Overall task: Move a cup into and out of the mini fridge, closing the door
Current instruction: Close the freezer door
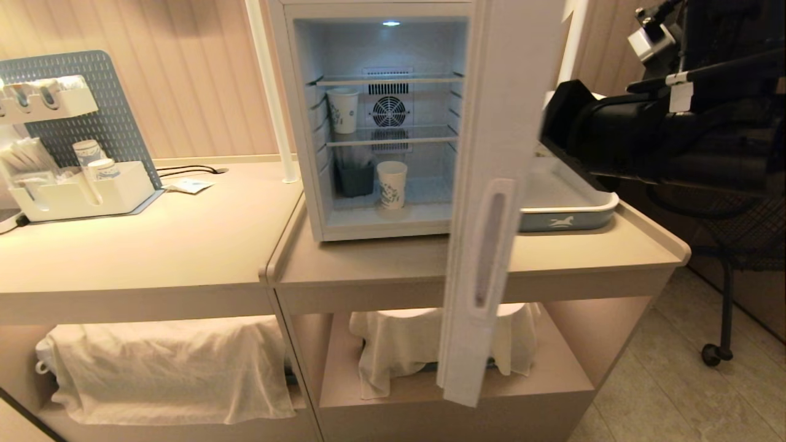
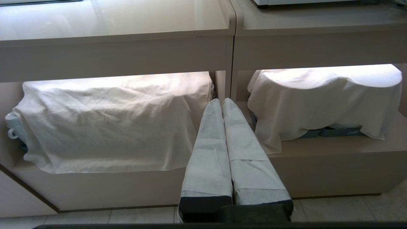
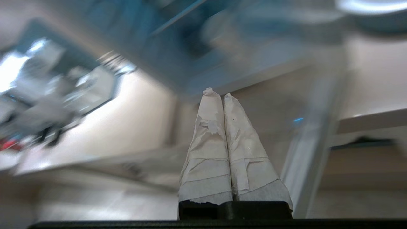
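Two cups sit inside my open mini fridge [image 1: 381,123]: the cup [image 1: 392,184] on its floor; door [image 1: 491,202] ajar; both grippers' fingers [image 2: 233,149] [image 3: 233,149] closed, empty.

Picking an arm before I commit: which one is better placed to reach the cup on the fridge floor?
Right, probably. The right arm is raised beside the open door, higher than the cup; the left gripper hangs low, facing the cloth-covered shelves.
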{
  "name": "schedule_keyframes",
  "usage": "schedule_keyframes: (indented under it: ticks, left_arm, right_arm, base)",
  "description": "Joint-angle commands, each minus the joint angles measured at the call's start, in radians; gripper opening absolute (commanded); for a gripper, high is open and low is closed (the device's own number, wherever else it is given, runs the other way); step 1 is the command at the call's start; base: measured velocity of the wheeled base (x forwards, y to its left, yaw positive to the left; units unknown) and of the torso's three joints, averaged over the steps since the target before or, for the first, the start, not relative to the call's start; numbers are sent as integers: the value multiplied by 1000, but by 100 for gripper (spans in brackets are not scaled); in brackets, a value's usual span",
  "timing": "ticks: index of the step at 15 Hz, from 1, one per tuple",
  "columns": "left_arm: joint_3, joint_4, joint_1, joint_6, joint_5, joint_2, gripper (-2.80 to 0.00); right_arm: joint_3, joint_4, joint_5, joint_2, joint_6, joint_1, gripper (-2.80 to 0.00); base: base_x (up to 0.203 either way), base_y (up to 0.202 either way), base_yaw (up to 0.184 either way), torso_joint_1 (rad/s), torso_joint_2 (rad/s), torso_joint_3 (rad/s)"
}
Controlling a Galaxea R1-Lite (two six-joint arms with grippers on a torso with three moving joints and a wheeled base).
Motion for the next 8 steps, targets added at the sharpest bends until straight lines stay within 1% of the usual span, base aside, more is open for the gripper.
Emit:
schedule_keyframes:
  ticks: [1,4,5,6,8]
  left_arm:
    - [2,0,1,1,1,0,-280]
    - [2,0,1,0,0,0,-280]
    - [2,0,1,0,0,-1,-280]
    - [1,0,1,0,0,0,-280]
    - [2,0,1,1,0,0,-280]
  right_arm:
    - [-13,-19,17,2,39,88,-280]
    - [-6,-19,7,10,31,81,-280]
    - [-9,-14,5,13,18,63,-280]
    - [-9,-17,2,17,-30,43,-280]
    - [-5,-17,-2,20,-175,-12,-280]
  base:
    - [0,0,0,0,0,0]
    - [0,0,0,0,0,0]
    - [0,0,0,0,0,0]
    - [0,0,0,0,0,0]
    - [0,0,0,0,0,0]
